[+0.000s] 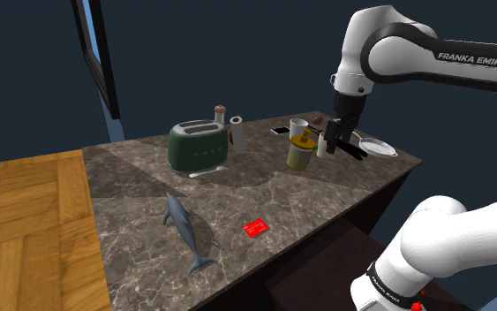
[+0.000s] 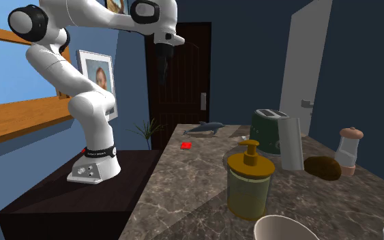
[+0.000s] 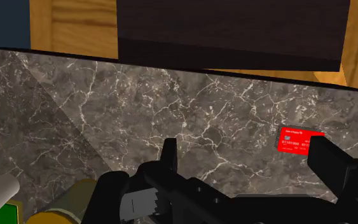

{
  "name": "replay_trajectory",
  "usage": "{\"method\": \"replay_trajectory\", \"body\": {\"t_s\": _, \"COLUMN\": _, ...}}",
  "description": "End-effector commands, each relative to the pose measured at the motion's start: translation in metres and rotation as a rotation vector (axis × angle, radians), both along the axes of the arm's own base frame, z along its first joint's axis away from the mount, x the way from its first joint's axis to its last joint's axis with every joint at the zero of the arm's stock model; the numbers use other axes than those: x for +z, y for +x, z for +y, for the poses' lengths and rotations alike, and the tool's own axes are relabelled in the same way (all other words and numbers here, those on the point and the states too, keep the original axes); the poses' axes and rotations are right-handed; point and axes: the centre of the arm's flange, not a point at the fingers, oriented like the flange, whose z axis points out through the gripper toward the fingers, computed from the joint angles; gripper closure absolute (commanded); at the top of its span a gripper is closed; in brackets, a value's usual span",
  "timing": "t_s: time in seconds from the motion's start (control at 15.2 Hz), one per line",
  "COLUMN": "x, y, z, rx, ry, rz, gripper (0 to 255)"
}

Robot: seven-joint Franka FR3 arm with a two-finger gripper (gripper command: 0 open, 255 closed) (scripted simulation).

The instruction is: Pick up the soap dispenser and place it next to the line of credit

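The gripper (image 1: 336, 141) is seen released, its fingers parted and empty. The yellow-green soap dispenser (image 1: 301, 152) is stood upright on the bench (image 1: 140, 243), just beside the gripper, well apart from the red card (image 1: 256, 227).

A home kitchen: a toaster (image 1: 197, 146) stands on the marble counter (image 1: 317, 190).

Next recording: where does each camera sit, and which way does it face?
Shoulder view: beside the stand, looking down over the dark marble counter at the green toaster and olive soap dispenser with yellow pump; the white arm and black hand show.
Second exterior view: low at the counter's far end, facing back toward the robot; white cup nearest, whole arm shows.
Wrist view: on the hand, looking down at the counter; its open black fingers show.
All three share the small red card.
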Motion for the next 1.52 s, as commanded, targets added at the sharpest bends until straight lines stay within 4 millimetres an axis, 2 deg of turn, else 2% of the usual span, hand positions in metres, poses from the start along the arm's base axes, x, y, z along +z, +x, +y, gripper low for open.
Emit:
{"method": "replay_trajectory", "body": {"t_s": 0.0, "x": 0.000, "y": 0.000, "z": 0.000, "rx": 0.000, "ry": 0.000, "rz": 0.000, "gripper": 0}}
{"method": "replay_trajectory", "body": {"t_s": 1.45, "x": -0.075, "y": 0.190, "z": -0.215, "rx": 0.045, "ry": 0.061, "rz": 0.006, "gripper": 0}}
